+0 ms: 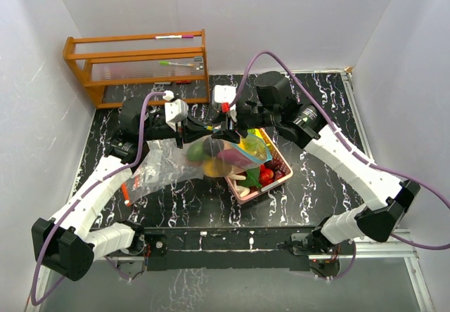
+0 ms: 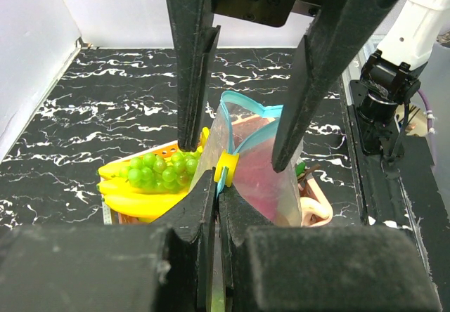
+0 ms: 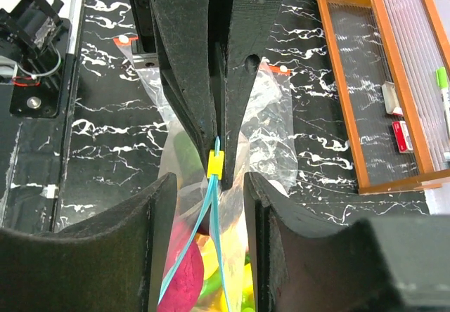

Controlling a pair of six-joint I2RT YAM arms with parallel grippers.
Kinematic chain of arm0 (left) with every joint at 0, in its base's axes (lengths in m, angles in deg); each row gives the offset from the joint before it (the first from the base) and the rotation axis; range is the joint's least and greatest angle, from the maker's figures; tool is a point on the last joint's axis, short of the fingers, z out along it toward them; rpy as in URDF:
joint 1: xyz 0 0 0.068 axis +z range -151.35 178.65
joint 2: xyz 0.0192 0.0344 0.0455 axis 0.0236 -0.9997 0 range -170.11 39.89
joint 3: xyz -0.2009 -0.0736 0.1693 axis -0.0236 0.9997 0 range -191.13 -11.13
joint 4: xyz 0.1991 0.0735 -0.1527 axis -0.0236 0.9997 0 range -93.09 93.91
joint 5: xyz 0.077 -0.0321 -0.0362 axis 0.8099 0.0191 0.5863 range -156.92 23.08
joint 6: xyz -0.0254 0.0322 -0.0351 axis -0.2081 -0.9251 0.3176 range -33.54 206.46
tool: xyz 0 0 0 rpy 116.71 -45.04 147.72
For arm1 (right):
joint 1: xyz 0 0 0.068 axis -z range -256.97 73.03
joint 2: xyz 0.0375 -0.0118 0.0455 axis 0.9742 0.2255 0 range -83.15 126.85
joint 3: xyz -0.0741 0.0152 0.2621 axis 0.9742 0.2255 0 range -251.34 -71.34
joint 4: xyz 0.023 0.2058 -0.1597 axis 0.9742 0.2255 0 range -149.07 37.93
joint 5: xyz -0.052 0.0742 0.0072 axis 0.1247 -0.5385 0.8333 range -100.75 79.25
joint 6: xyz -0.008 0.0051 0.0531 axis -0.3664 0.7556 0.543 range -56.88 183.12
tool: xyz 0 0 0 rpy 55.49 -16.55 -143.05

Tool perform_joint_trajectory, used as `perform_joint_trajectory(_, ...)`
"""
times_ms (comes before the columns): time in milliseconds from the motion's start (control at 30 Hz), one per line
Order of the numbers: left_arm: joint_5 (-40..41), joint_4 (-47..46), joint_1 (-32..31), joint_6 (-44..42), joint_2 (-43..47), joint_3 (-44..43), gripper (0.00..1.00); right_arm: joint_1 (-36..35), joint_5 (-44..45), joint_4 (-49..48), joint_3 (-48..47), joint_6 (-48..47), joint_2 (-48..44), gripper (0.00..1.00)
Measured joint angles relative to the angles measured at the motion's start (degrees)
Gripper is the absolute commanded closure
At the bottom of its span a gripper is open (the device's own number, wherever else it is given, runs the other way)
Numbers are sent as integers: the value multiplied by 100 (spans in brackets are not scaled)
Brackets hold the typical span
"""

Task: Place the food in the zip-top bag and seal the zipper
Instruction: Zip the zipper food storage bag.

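the left hand [image 2: 216, 194] pinches the top of the bag [image 2: 264, 178] beside the yellow slider [image 3: 215, 164]. the right hand [image 3: 209, 185] is half wide around the bag. some food [image 3: 184, 270] is inside it; the banana [image 2: 140, 203] and green grapes [image 2: 158, 168] lie in the tray [image 1: 281, 178].

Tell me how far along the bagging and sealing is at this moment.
Done: food shows inside the zip-top bag. In hand: the left gripper is shut on the bag's top by the yellow slider; the right gripper has its jaws open astride the blue zipper, its tracks parted. Left: red and green pieces lie in the pink tray, and the zipper is unsealed.
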Motion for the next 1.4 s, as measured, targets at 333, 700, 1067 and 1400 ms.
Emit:
perform_joint_trajectory(333,17,-4,0,4,0,0,100,0,-15,-240,-42,205,118,57)
perform_joint_trajectory(700,42,-9,0,4,0,0,100,0,-24,-376,-42,330,120,67)
perform_joint_trajectory(1067,133,-48,0,26,7,0,100,0,-144,-350,-149,350,308,71)
perform_joint_trajectory(1400,221,-39,22,57,15,39,100,0,-96,-299,-153,348,321,90)
